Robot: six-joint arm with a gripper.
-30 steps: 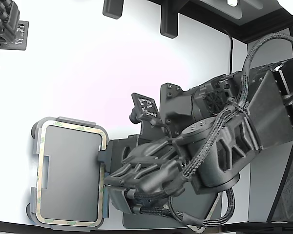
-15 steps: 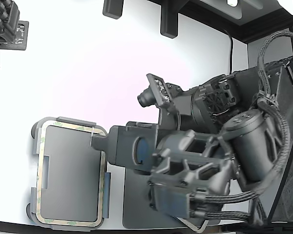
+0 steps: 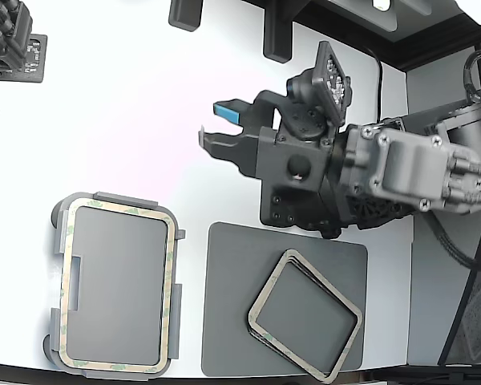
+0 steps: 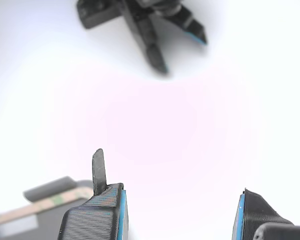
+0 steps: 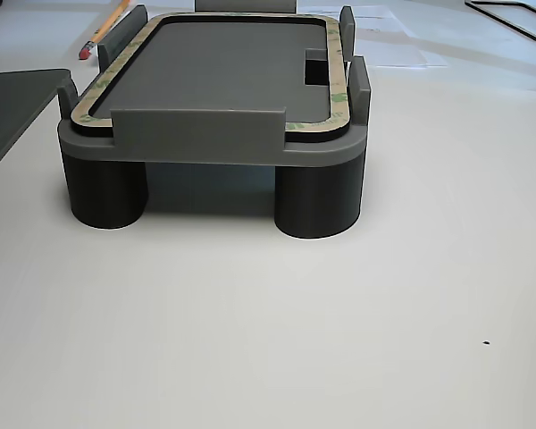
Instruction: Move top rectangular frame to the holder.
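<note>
Frame [image 3: 117, 287]: seated flat on holder [image 3: 59, 233], penned by raised edge tabs. Tool [image 3: 216, 125]: spread, empty, above bare bench [image 3: 128, 112]. Spare frames [image 3: 305, 314]: stacked on mat [image 3: 224, 321].

Exterior view looked straight down on the desk [image 3: 128, 128]. Wrist view rode behind the hand [image 4: 177, 212], close. Other view sat low, near the holder [image 5: 214, 147]; shared with both others.

arm: raised, horizontal | tool [image 3: 215, 124]: fingers spread, nothing held
</note>
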